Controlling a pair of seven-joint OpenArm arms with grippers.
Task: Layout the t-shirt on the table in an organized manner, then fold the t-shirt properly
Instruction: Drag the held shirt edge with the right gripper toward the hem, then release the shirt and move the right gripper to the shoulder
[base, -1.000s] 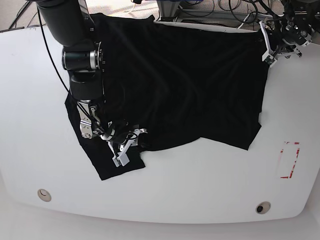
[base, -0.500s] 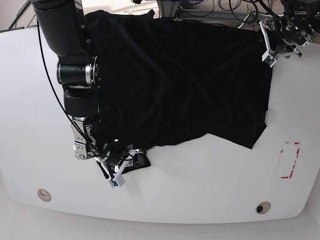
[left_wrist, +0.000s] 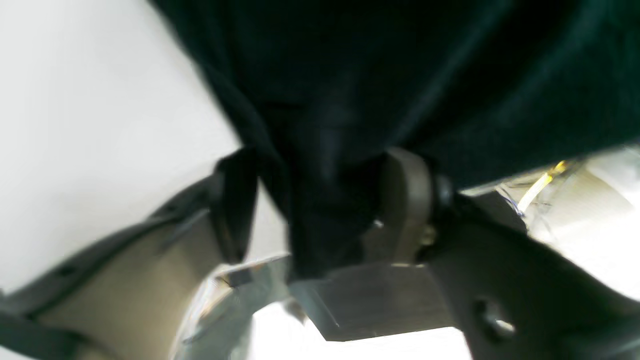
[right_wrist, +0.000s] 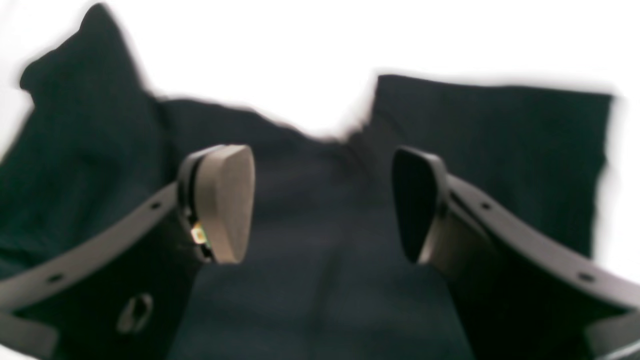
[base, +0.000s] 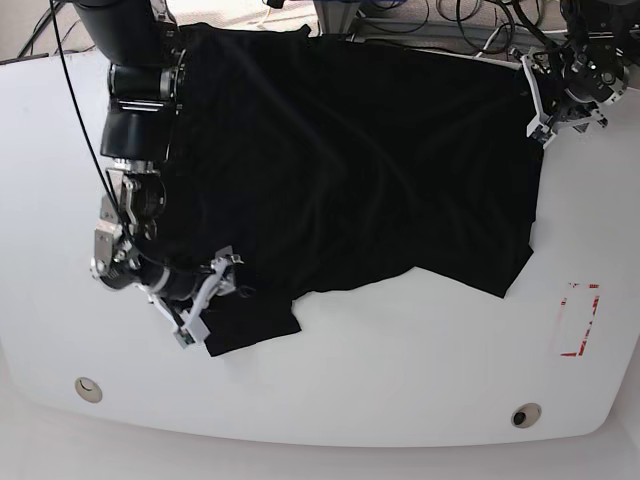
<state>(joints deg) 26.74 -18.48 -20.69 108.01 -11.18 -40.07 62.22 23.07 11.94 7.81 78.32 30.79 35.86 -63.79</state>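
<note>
The black t-shirt (base: 350, 160) lies spread over the upper middle of the white table (base: 400, 380), its far edge running up to or past the table's top rim, and that is where I'd expect trouble. At the upper right of the base view the left claw (base: 547, 100) sits at the cloth's corner; in its wrist view a bunch of dark fabric stands between the two fingers with a gap showing beside one pad, so I cannot tell whether it is gripping or has let go. If it pulls away with cloth snagged, that corner could drag off the back edge. At the lower left the right claw (base: 205, 300) hangs well above the sleeve, its jaws parted and nothing between them, the fabric lying flat beneath. A careless lift there could catch a fold and rumple the sleeve. The lower hem is uneven, with a notch near the centre, so any fold started now would likely come out crooked. There is plenty of bare table along the bottom and right, around the red tape rectangle (base: 578, 320), for drawing the shirt toward the near side.
</note>
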